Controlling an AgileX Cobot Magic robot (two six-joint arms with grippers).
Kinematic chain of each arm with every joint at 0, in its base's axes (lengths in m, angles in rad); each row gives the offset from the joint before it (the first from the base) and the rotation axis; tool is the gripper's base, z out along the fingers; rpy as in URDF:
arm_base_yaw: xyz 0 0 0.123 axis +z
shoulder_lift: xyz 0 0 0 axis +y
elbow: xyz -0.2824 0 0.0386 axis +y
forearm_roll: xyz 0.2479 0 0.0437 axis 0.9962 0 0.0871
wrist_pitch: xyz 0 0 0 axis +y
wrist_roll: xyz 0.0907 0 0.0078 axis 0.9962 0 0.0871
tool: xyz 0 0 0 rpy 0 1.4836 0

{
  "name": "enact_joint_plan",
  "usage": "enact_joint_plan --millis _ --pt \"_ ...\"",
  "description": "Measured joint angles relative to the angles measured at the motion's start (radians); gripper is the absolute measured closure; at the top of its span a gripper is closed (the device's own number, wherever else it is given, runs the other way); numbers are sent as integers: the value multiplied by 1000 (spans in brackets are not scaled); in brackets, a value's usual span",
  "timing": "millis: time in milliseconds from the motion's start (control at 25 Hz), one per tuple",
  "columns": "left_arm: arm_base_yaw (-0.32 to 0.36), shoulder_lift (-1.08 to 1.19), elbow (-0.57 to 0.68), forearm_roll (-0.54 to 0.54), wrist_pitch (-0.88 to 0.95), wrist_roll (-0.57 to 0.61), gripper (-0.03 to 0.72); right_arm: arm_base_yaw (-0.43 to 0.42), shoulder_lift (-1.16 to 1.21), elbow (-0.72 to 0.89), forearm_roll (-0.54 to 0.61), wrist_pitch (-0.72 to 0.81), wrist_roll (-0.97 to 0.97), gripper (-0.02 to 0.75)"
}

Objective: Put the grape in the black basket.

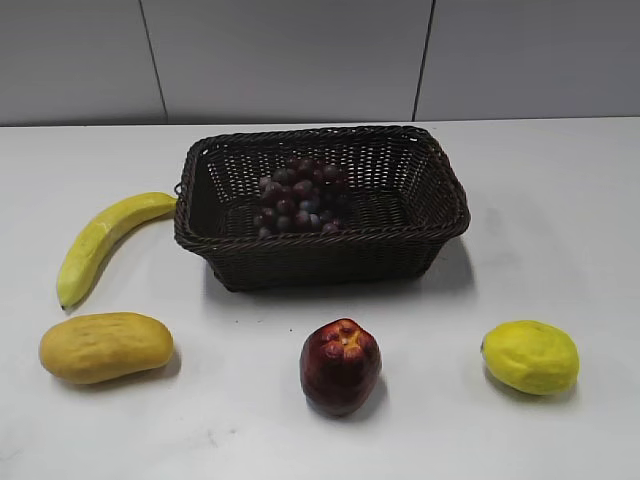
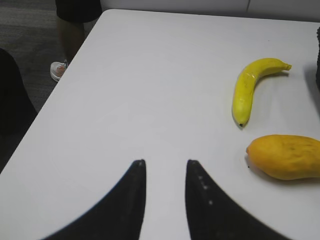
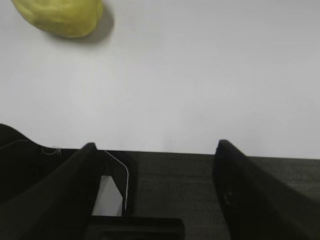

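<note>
The grape [image 1: 302,198], a bunch of small dark purple-red grapes, lies inside the black basket [image 1: 420,226] at the back middle of the white table in the exterior view. No arm shows in that view. In the left wrist view my left gripper [image 2: 165,162] is open and empty over bare table, left of the fruit. In the right wrist view my right gripper [image 3: 156,145] is open wide and empty, at the table's near edge.
A banana [image 1: 105,240] [image 2: 250,87] lies left of the basket. A yellow-orange mango [image 1: 105,346] [image 2: 287,156] sits front left, a dark red apple [image 1: 340,365] front middle, a lemon [image 1: 530,356] [image 3: 60,16] front right. A person's foot [image 2: 59,70] stands off the table's left edge.
</note>
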Motion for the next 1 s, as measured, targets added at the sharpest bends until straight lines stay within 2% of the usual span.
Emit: enact_joint_plan --millis 480,1000 --pt "0 0 0 0 0 0 473 0 -305 8 11 6 1 240" --pt "0 0 0 0 0 0 473 0 -475 8 12 10 2 241"
